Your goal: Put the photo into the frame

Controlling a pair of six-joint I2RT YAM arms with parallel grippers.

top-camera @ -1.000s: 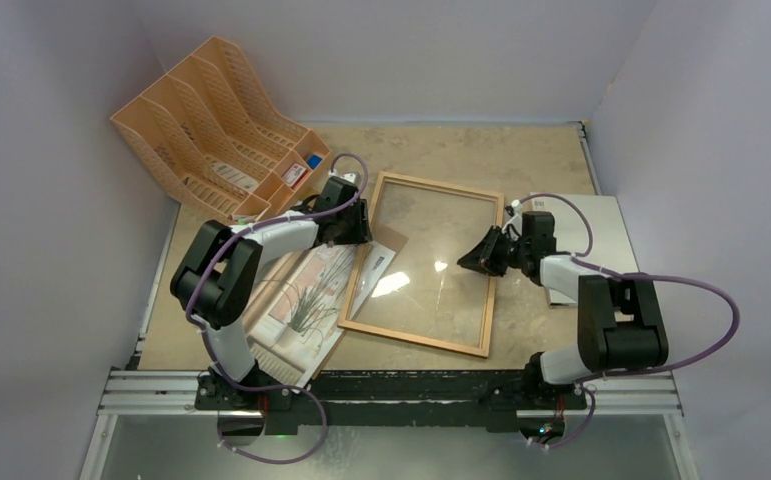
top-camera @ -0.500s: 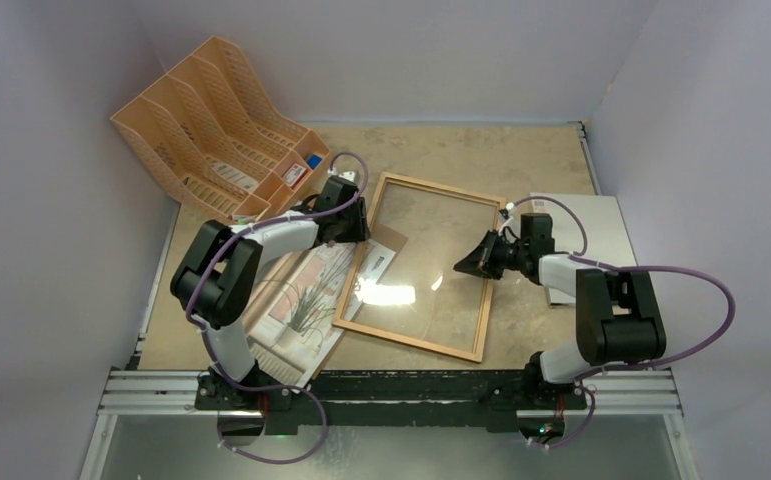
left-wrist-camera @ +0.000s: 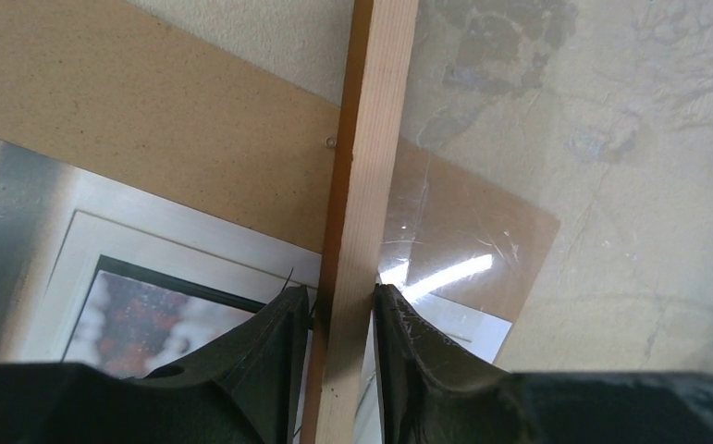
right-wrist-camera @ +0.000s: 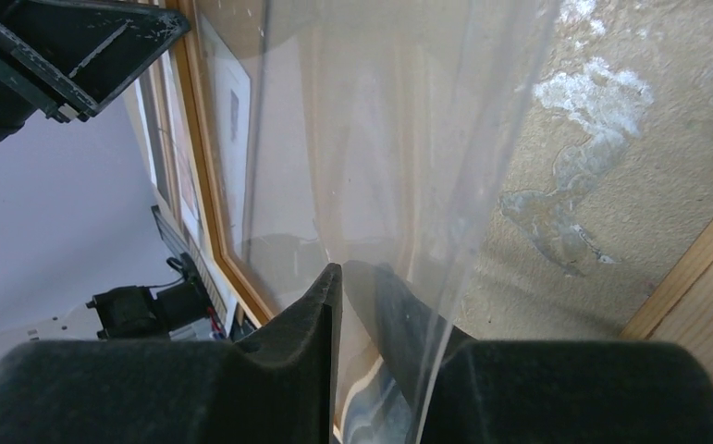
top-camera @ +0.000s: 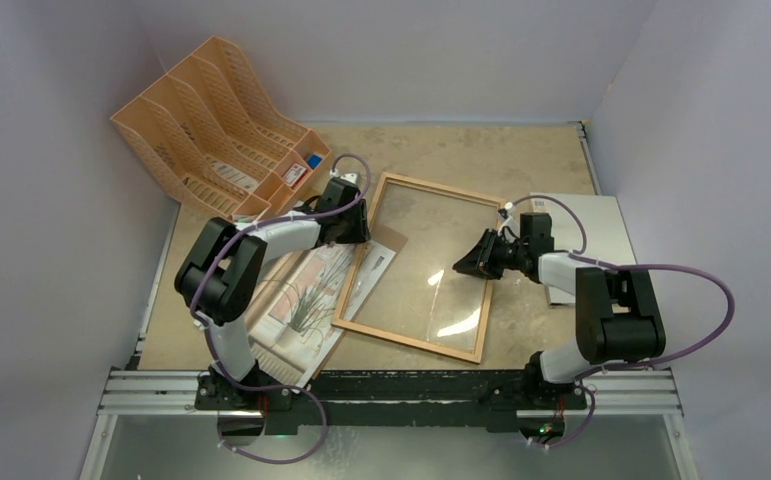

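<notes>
1. The left claw (left-wrist-camera: 341,298) is closed on the left rail of the frame (top-camera: 444,190); one finger is pressed on each side of the wood.
2. The frame is laid in the middle of the surface (top-camera: 461,150), slightly turned. Its left rail is placed over the right edge of the photo (top-camera: 306,300).
3. The photo is found to the left of the frame, picture side up and outside the frame opening. A brown board (left-wrist-camera: 149,120) is seen under it.
4. The right claw (right-wrist-camera: 352,273) is narrowed on the edge of a clear sheet (right-wrist-camera: 380,120) inside the frame, near the right rail. The sheet is pinched between the fingers and is raised at that side.
5. A file rack (top-camera: 211,125) is placed at the far left corner, and a pale sheet (top-camera: 601,225) is laid at the right, beside the frame.
</notes>
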